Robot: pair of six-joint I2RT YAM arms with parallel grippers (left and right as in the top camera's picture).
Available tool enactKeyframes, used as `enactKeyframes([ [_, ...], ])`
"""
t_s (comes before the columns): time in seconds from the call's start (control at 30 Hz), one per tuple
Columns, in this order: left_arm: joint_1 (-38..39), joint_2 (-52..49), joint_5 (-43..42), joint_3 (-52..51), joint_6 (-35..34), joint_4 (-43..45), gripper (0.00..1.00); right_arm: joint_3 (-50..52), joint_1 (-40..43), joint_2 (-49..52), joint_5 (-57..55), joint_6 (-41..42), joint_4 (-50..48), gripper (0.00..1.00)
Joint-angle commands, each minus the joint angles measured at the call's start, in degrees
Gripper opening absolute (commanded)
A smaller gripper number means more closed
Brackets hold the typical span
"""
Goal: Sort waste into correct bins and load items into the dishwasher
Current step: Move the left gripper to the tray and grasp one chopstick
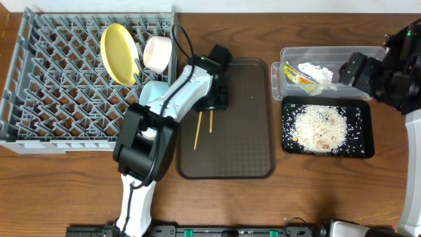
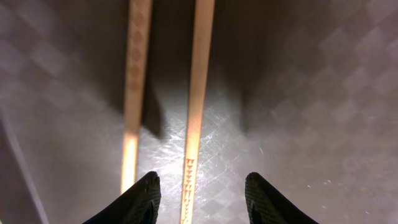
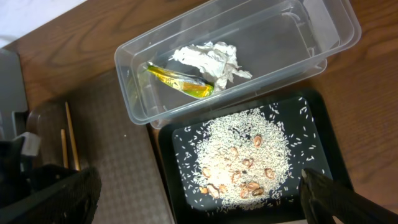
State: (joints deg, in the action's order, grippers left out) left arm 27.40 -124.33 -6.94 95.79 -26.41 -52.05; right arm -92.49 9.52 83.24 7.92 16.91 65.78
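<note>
Two wooden chopsticks [image 1: 197, 128] lie side by side on the dark brown tray [image 1: 243, 131]. My left gripper [image 1: 214, 99] hangs low over their far ends. In the left wrist view it [image 2: 202, 186] stands open: one chopstick [image 2: 198, 93] runs between the fingertips untouched, the other [image 2: 134, 93] lies just outside the left finger. The yellow plate [image 1: 118, 52], white-pinkish bowl [image 1: 158, 54] and light blue bowl [image 1: 152, 92] stand in the grey dish rack [image 1: 39, 79]. My right gripper [image 3: 199, 193] is wide open and holds nothing, above the black tray [image 3: 168, 155] of rice scraps [image 3: 242, 155].
The clear tub [image 1: 289, 72] behind the black tray [image 1: 327, 127] holds the crumpled tissue [image 3: 211, 59] and the green-and-orange wrapper [image 3: 180, 81]. My left arm reaches across the rack's right edge. The right arm [image 1: 395, 72] sits at the table's far right.
</note>
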Motion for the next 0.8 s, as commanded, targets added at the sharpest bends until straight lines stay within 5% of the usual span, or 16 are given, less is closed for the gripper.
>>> enactKeyframes([
  [0.0,0.07,-2.73,0.26,-0.33,-1.60,0.00,0.46,0.00,0.26,0.13,-0.20,-0.48,0.04,0.99],
  [0.77,3.50,-5.40,3.50,-0.31,-2.21,1.14,0.08,0.00,0.26,0.13,-0.20,-0.46,0.04,0.99],
])
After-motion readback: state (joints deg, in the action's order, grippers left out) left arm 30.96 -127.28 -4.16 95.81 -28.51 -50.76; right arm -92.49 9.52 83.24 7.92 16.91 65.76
